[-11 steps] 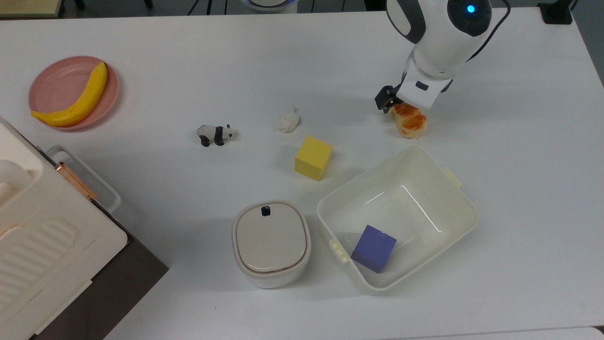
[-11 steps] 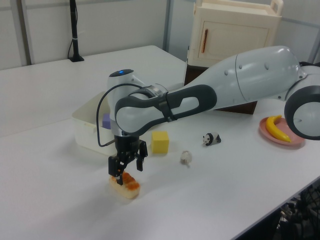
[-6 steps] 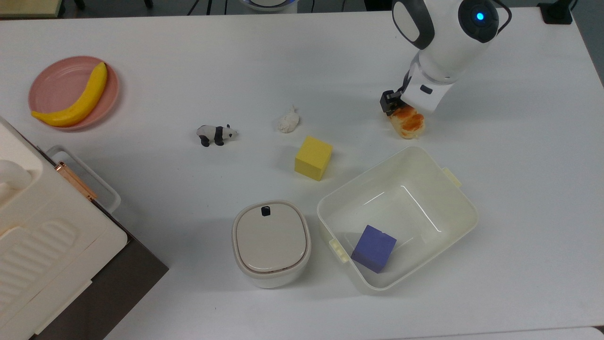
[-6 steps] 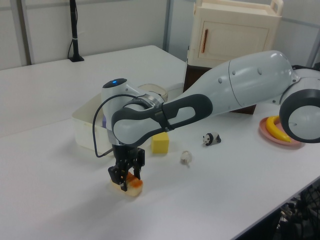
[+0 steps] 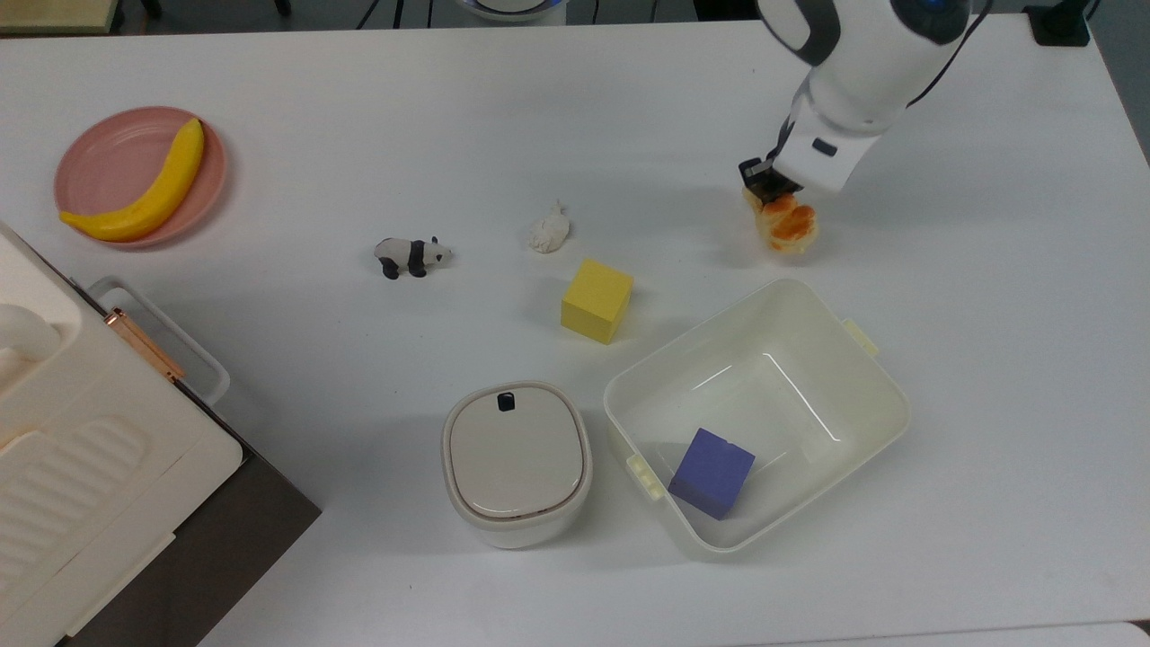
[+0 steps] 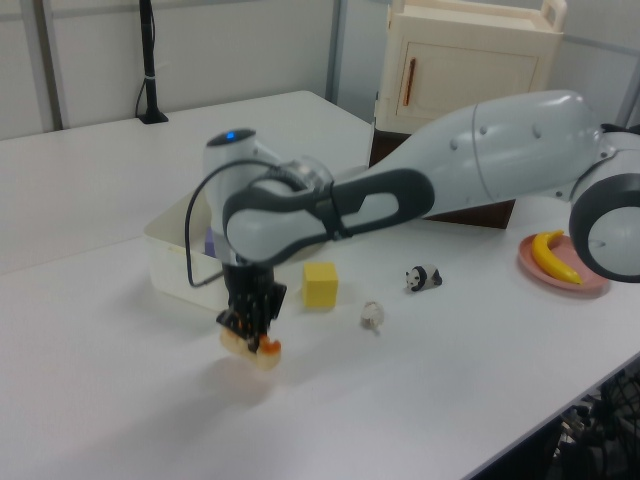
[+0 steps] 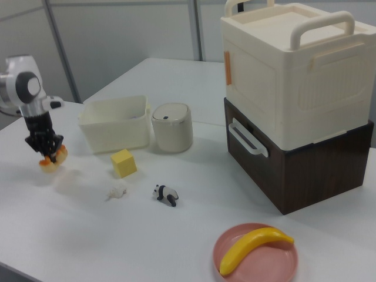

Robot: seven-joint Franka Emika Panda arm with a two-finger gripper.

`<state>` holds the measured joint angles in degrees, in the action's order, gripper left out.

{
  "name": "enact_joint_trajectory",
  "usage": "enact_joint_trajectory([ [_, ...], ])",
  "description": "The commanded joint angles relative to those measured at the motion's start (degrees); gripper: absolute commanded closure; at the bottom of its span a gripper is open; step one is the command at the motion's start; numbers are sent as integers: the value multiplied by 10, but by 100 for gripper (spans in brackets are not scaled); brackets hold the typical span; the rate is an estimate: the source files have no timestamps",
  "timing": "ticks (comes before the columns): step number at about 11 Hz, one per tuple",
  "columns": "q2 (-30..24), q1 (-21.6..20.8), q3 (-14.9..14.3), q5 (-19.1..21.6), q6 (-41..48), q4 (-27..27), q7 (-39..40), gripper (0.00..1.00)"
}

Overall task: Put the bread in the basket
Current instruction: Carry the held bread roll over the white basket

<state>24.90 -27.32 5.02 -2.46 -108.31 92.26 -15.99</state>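
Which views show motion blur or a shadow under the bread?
Left view: the arm and gripper are smeared by motion, and a soft shadow lies on the table below the raised bread. Right view: a faint shadow sits apart beneath the bread. Top view: crisp, shadow beside the bread.

Up at the top view's right, the gripper (image 5: 774, 190) has its fingers clamped on the bread (image 5: 786, 224), glossy orange top showing just below the wrist. Below sits the basket (image 5: 885, 382), only a small gap from the loaf, a purple cube (image 5: 712, 473) inside. A yellow cube (image 5: 597, 300) stands between basket and white lump (image 5: 548, 230); the lidded pot (image 5: 516, 462) sits beside the basket.
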Motion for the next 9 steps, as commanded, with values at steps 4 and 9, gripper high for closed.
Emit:
enact_joint_trajectory([
  [4, -49, 45, -11, -11, 29, -102, -7, 95],
  [9, -26, 104, -13, -40, -183, -110, 1, 94],
])
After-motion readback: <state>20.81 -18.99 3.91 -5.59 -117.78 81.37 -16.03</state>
